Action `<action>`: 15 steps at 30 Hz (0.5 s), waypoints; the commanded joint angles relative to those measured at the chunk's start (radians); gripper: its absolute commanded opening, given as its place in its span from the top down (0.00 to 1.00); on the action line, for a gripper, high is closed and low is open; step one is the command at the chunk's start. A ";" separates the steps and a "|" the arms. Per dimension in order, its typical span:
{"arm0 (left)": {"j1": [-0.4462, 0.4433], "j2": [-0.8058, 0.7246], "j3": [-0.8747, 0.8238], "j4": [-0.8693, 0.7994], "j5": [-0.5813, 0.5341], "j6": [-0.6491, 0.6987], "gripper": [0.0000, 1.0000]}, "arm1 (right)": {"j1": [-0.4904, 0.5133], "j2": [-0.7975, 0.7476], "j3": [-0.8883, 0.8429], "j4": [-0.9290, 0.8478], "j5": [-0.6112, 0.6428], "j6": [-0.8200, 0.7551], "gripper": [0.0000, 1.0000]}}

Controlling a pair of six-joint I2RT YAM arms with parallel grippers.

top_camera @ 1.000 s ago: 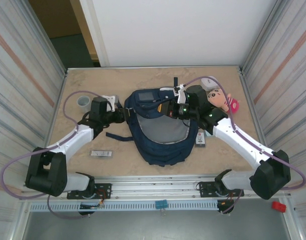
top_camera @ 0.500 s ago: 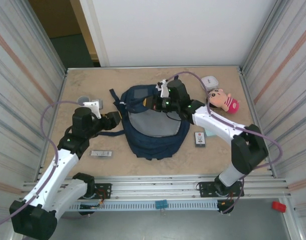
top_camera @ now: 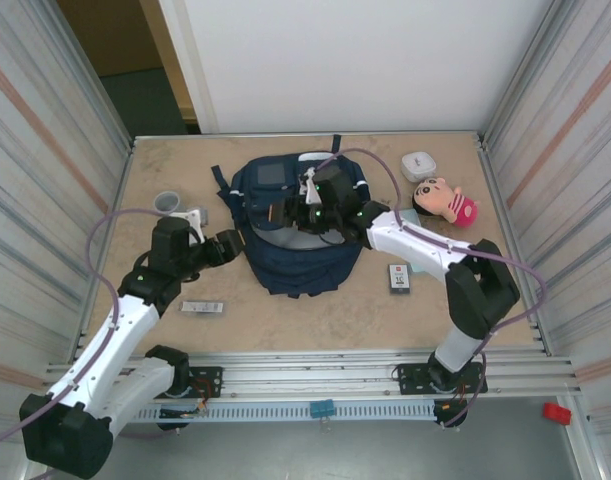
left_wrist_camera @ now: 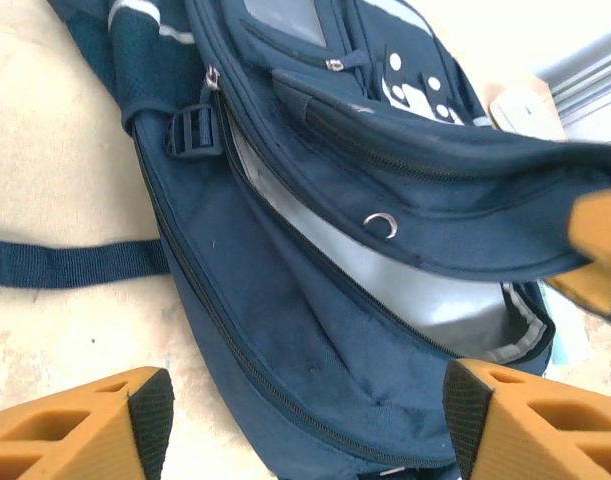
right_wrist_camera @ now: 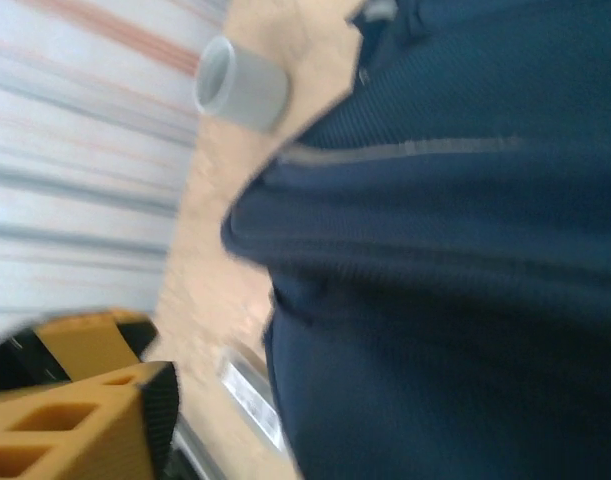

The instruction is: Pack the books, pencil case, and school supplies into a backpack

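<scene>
Fingers (left_wrist_camera: 75, 420) of left gripper (left_wrist_camera: 307, 405) gape empty; right gripper (top_camera: 285, 212) unclear; one backpack (top_camera: 305, 270), one black box (top_camera: 399, 277), one silver bar (top_camera: 202, 307).

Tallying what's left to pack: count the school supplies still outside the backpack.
2. The silver-grey bar lies left of the backpack; the black box with a white label lies right of it. More may be hidden inside the backpack.

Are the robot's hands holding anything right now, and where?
The left gripper is open beside the backpack, holding nothing. The right gripper is over the backpack's opening; whether it grips fabric cannot be told.
</scene>
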 commanded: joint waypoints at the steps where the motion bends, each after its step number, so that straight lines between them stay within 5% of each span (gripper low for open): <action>1: -0.022 -0.009 0.037 -0.075 -0.005 -0.033 0.27 | 0.048 -0.140 -0.016 -0.243 0.163 -0.077 0.24; 8: -0.091 0.028 0.069 -0.119 -0.026 -0.049 0.24 | -0.015 -0.348 -0.010 -0.630 0.379 -0.212 0.15; 15: -0.147 0.087 0.094 -0.095 -0.041 -0.058 0.22 | -0.463 -0.398 -0.095 -0.721 0.371 -0.468 0.13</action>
